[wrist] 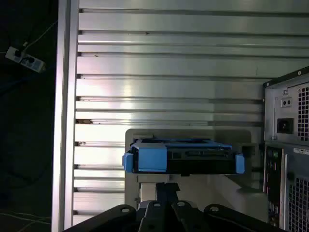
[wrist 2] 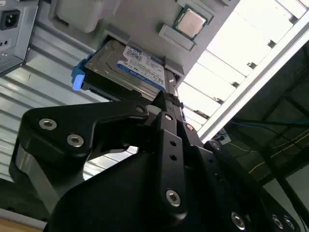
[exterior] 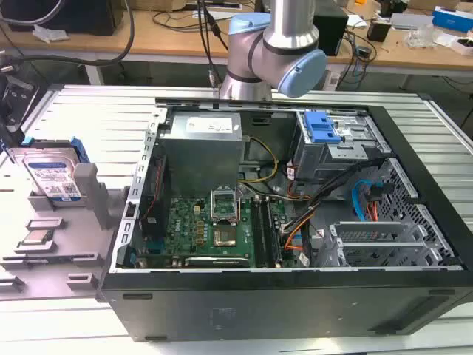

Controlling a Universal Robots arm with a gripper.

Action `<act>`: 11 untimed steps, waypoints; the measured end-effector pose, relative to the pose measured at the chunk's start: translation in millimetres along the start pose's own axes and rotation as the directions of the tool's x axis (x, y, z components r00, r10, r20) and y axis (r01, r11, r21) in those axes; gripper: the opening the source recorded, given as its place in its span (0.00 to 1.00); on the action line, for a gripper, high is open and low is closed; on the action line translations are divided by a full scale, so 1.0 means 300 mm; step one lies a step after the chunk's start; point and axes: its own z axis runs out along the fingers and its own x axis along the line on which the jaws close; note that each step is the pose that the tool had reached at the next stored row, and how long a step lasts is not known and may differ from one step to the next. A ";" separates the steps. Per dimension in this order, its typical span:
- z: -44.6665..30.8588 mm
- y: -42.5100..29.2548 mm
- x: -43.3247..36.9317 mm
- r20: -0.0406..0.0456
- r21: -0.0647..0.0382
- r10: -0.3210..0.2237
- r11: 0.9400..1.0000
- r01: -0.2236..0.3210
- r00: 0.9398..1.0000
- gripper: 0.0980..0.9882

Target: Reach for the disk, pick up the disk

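Observation:
The disk (exterior: 52,176) is a silver hard drive with a white-and-blue label in a bright blue bracket. It leans in a grey holder (exterior: 89,194) at the exterior view's left. My gripper (exterior: 13,111) hangs just beyond its far left corner. In the second wrist view the black fingers meet in front of the disk (wrist 2: 130,65), and the gripper (wrist 2: 166,99) looks shut with nothing between them. In the first wrist view the disk (wrist: 183,157) shows edge-on, right beyond the gripper (wrist: 161,189). Whether the tips touch it, I cannot tell.
A small square CPU chip (exterior: 37,237) lies on the grey tray in front of the disk, also in the second wrist view as the chip (wrist 2: 191,21). The open computer case (exterior: 295,222) stands at the exterior view's right, with a blue-latched drive cage (exterior: 325,133). The ribbed metal table (wrist: 169,63) runs underneath.

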 end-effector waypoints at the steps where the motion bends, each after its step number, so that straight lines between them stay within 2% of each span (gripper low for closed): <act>1: 0.000 0.000 0.000 -0.001 0.000 -0.026 1.000 0.026 1.000 0.01; 7: 0.000 0.000 0.000 -0.004 0.000 -0.107 0.994 0.107 0.994 0.01; 10: 0.000 0.000 0.000 -0.008 -0.001 -0.199 0.980 0.199 0.980 0.01; 11: 0.000 0.000 0.000 -0.008 -0.001 -0.215 0.977 0.215 0.977 0.01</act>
